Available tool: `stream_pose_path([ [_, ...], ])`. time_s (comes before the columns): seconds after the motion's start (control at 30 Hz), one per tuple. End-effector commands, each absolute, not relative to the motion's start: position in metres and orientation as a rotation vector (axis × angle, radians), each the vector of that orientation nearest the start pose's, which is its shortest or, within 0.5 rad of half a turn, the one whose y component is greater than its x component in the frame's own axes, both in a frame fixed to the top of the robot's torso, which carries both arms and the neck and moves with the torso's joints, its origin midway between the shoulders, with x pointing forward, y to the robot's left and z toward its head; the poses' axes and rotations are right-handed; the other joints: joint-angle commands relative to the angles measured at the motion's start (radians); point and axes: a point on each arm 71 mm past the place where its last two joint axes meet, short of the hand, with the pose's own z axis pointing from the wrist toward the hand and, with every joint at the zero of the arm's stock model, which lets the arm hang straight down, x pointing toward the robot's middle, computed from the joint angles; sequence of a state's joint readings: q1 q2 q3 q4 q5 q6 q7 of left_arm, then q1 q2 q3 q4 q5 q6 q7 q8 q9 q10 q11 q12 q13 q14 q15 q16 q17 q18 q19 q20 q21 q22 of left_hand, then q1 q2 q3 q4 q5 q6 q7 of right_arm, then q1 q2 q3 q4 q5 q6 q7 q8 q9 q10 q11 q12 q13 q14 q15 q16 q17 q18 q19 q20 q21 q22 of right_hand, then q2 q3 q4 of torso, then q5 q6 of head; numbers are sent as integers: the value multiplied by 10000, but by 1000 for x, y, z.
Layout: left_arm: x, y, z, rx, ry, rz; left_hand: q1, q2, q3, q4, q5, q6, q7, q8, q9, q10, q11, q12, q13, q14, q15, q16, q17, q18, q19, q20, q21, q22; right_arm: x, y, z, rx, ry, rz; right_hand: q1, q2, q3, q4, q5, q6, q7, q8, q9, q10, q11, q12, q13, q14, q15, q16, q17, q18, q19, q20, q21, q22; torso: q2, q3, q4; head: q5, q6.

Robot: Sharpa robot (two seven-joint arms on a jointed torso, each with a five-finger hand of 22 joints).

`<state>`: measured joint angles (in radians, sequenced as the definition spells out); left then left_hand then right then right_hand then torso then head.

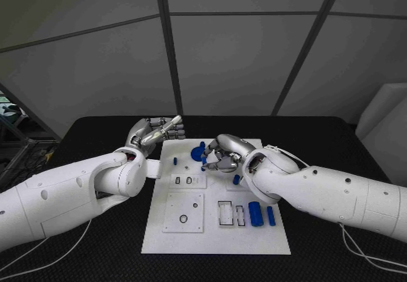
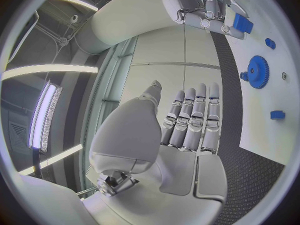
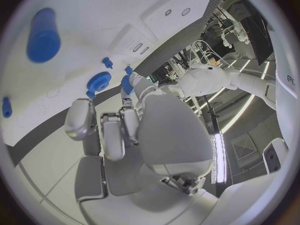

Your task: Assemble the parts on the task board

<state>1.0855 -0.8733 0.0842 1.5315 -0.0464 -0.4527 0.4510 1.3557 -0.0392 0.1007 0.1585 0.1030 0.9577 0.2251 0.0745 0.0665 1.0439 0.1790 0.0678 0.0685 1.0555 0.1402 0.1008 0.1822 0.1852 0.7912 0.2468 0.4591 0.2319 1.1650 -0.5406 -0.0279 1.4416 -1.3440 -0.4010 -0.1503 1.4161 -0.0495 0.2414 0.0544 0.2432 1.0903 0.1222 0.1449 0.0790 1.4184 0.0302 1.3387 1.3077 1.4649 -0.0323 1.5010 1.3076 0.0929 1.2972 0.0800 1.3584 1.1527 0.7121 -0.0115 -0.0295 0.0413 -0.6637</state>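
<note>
**Right robot hand on a blue part, left raised at the far-left corner**

White task board (image 1: 216, 235) lying mid-worktop (image 1: 93, 247). Right robot hand (image 1: 222, 155) curled down over the board's far middle, pinching a small blue part (image 3: 127, 83) at the fingertips, just beside a blue gear (image 1: 197, 153). Left robot hand (image 1: 153, 133) lifted off the board's far-left corner, fingers straight and side by side, holding nothing. Near right on the board: blue cylinder (image 1: 254, 214) and slim blue bar (image 1: 270, 215), close together. Small blue peg (image 1: 174, 160) standing left of the gear.
</note>
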Motion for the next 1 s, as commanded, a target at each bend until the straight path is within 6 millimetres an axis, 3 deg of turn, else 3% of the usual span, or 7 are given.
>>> stream_pose_path([
  [0.03, 488, 234, -182, -11390, 12425, -14461, -25, 95, -13, -73, -38, -34, 54, -34, -7, -74, 13, -34, -13, -66, -5, -64, 14, -61, -94, 4, 63, 11, 479, -63, -200, -1240, 16607, 8015, -63, 74, 60, -3, -72, 212, -141, 79, 135, -33, -42, -66, 94, 723, -76, 40, 1019, -45, -21, -62, 36, 3, 1, 12, -19, 125, -10],
  [0.27, 488, 232, -182, -11437, 12431, -14507, -25, 95, -13, -73, -38, -34, 54, -34, -7, -74, 13, -34, -13, -66, -5, -64, 14, -61, -94, 4, 63, 11, 472, -47, -212, -1461, 16808, 8035, -142, 26, 61, 11, -94, 200, -136, 61, 131, -25, -40, -67, 97, 724, -76, 41, 1025, -46, -17, -64, 40, 9, 7, 24, -27, 232, -81],
  [1.0, 489, 230, -183, -11478, 12483, -14519, -33, 104, -14, -75, -39, -29, 50, -33, -4, -72, 11, -28, -11, -59, -5, -71, 22, -59, -104, 7, 69, 13, 463, -32, -226, -2082, 17350, 8166, -382, -139, 14, 65, -101, 134, -108, -11, 109, -22, -16, -73, 102, 726, -60, 38, 1026, -44, -31, -55, 30, -3, 14, 13, -28, 277, -206],
])
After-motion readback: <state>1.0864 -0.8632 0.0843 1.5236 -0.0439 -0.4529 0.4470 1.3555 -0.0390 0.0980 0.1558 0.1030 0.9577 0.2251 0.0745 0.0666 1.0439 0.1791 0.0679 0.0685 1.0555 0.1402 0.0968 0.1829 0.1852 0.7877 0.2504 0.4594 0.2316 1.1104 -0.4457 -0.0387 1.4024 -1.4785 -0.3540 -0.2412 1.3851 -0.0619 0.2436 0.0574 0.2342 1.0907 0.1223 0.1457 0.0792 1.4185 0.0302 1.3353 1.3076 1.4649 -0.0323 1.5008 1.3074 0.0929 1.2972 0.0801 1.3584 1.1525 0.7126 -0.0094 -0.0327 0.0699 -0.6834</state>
